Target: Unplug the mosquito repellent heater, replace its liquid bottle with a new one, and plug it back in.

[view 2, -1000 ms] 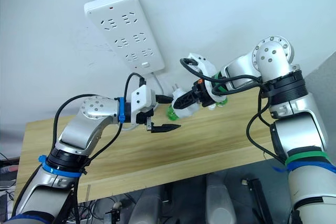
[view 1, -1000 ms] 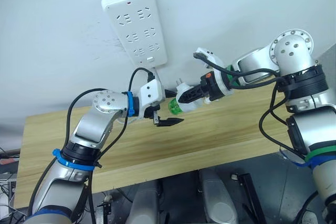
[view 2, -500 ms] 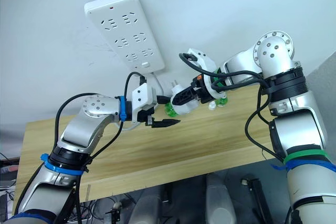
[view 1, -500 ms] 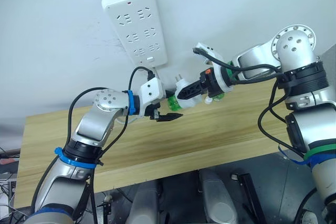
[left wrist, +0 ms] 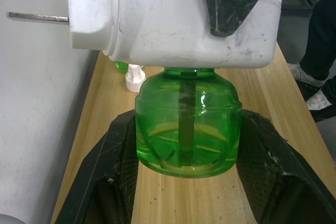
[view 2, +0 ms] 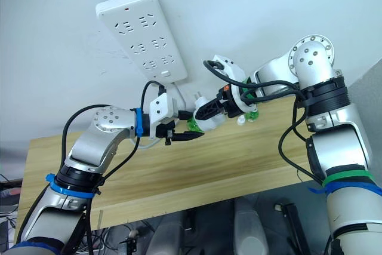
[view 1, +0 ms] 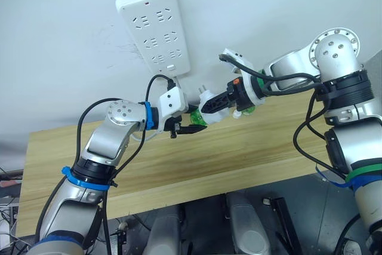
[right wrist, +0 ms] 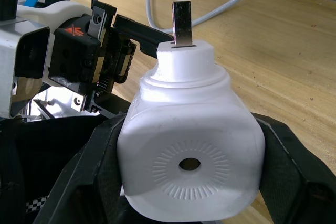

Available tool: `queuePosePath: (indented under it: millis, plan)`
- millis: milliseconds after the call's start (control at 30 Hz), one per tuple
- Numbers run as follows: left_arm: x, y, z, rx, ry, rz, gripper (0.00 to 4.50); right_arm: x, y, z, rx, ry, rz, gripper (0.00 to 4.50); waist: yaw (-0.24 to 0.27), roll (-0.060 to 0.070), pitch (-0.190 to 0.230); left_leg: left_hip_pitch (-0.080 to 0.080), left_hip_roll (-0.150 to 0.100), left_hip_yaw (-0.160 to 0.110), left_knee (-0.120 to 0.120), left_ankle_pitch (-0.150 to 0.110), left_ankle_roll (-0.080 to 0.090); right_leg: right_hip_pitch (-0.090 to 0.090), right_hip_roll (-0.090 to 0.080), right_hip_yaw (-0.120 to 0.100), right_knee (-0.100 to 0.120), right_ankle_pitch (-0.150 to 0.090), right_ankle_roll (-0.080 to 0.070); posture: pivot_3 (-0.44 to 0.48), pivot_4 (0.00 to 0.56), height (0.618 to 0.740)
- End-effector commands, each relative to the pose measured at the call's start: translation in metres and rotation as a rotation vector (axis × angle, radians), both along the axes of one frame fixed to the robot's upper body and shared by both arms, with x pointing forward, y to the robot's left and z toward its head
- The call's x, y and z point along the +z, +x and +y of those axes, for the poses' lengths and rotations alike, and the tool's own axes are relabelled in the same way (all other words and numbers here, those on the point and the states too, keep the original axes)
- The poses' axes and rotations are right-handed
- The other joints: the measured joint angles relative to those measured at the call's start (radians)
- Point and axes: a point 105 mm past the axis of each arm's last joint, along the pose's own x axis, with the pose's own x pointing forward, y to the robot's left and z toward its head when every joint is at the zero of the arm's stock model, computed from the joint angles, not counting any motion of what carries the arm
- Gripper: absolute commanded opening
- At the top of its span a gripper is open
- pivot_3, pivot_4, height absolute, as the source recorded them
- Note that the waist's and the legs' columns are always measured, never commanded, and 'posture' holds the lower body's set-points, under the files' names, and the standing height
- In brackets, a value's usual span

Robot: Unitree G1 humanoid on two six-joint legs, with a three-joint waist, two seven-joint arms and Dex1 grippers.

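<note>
Above the wooden table (view 1: 250, 147), under the wall power strip (view 1: 154, 25), both my arms meet mid-air. Heater is unplugged. My right gripper (right wrist: 184, 182) is clamped on the mosquito repellent heater (right wrist: 189, 153), one finger on each flank, vent hole toward its camera, prongs (right wrist: 182, 22) pointing away. The green liquid bottle (left wrist: 186, 124) hangs from the heater's underside, neck still in the socket, wick upright inside. My left gripper (left wrist: 186, 182) brackets the bottle's body, a finger (left wrist: 118, 150) close on each side; looks like contact, can't confirm grip. Bottle axis runs in line with the heater body and sits square between my left fingers, so the left arm does the unscrewing, I'd say. Spare white cap (left wrist: 134, 77) and another green bottle on the table beyond.
</note>
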Motion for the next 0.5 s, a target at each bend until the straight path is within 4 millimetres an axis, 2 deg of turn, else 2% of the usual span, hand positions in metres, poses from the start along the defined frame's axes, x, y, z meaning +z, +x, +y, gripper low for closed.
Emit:
queuePosePath:
  millis: [33, 67, 100, 300, 500]
  plan:
    - [0.006, -0.008, -0.008, -0.055, 0.003, -0.039, 2.21, 0.015, -0.008, 0.004, 0.05, 0.044, -0.034, 4.02, 0.0, 0.0, 0.0, 0.0, 0.0, 0.0, 0.0, 0.0, 0.0, 0.0, 0.0, 0.0, 0.0, 0.0, 0.0, -0.25, 0.324, 0.734]
    - [0.006, -0.008, -0.008, -0.054, 0.003, -0.043, 2.21, 0.015, -0.008, 0.003, 0.047, 0.04, -0.04, 4.35, 0.0, 0.0, 0.0, 0.0, 0.0, 0.0, 0.0, 0.0, 0.0, 0.0, 0.0, 0.0, 0.0, 0.0, 0.0, -0.25, 0.324, 0.734]
    - [0.006, -0.008, -0.007, -0.053, 0.002, -0.045, 2.21, 0.014, -0.007, 0.002, 0.044, 0.038, -0.044, 4.46, 0.0, 0.0, 0.0, 0.0, 0.0, 0.0, 0.0, 0.0, 0.0, 0.0, 0.0, 0.0, 0.0, 0.0, 0.0, -0.25, 0.324, 0.734]
    - [0.005, -0.009, -0.002, -0.023, -0.015, -0.043, 2.21, 0.018, -0.004, -0.007, 0.01, 0.049, -0.082, 4.46, 0.0, 0.0, -0.001, 0.0, 0.0, 0.0, 0.0, 0.001, -0.002, 0.0, 0.0, 0.0, 0.0, 0.0, 0.0, -0.253, 0.312, 0.734]
    - [0.008, -0.008, 0.002, 0.02, -0.076, -0.044, 2.21, 0.025, -0.013, -0.017, 0.022, 0.095, -0.162, 4.46, 0.0, 0.0, -0.001, 0.0, 0.0, 0.0, 0.0, 0.001, -0.003, 0.0, 0.0, 0.0, 0.0, 0.0, 0.0, -0.261, 0.304, 0.734]
